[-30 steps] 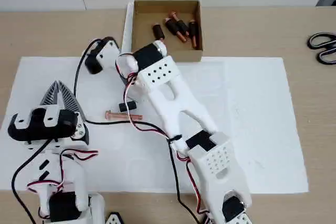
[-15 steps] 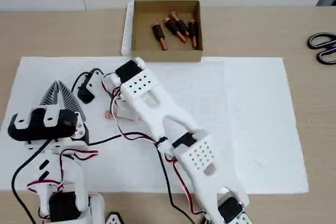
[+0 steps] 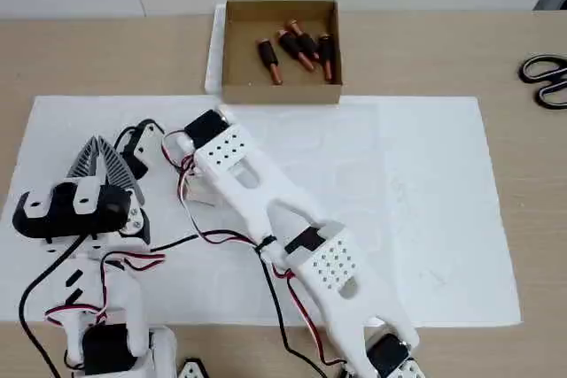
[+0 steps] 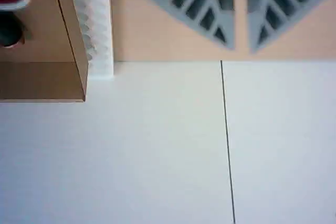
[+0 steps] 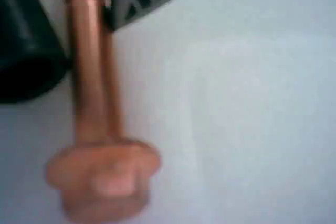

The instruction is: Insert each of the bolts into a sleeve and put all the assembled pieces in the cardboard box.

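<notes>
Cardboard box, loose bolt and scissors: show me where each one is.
cardboard box (image 3: 283, 93), high view, on its front outer wall.
bolt (image 5: 86, 93), right wrist view, midway along the copper shaft.
scissors (image 3: 547, 82), high view, on the black handles where the loops meet.

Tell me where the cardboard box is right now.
In the high view, the cardboard box sits on the far side of the table, about midway across, just beyond the white sheet, with the scissors far off to its right.
</notes>
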You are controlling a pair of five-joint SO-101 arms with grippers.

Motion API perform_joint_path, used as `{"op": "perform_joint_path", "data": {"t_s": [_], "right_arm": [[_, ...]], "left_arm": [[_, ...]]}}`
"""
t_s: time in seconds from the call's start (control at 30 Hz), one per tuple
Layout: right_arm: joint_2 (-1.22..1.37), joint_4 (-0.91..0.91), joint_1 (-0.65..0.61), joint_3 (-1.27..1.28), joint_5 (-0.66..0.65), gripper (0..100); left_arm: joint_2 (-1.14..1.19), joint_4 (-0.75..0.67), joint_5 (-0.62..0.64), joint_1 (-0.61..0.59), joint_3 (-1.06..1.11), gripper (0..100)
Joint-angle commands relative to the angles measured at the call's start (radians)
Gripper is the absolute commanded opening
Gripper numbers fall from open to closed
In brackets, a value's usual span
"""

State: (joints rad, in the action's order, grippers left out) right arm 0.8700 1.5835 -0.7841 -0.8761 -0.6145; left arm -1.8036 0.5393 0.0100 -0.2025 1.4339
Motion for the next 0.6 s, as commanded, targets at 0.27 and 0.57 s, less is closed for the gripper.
{"op": "perform_joint_path", "data": {"t_s": [0.27, 0.57], "right_arm": [[0.081, -0.054, -0.001, -0.043, -0.031, 40.4], [0.14, -0.051, -0.051, -0.043, -0.031, 5.4]], "left_arm": [[-0.009, -0.015, 0.009, -0.003, 0.041, 1], [-0.009, -0.015, 0.009, -0.003, 0.041, 1]]}}
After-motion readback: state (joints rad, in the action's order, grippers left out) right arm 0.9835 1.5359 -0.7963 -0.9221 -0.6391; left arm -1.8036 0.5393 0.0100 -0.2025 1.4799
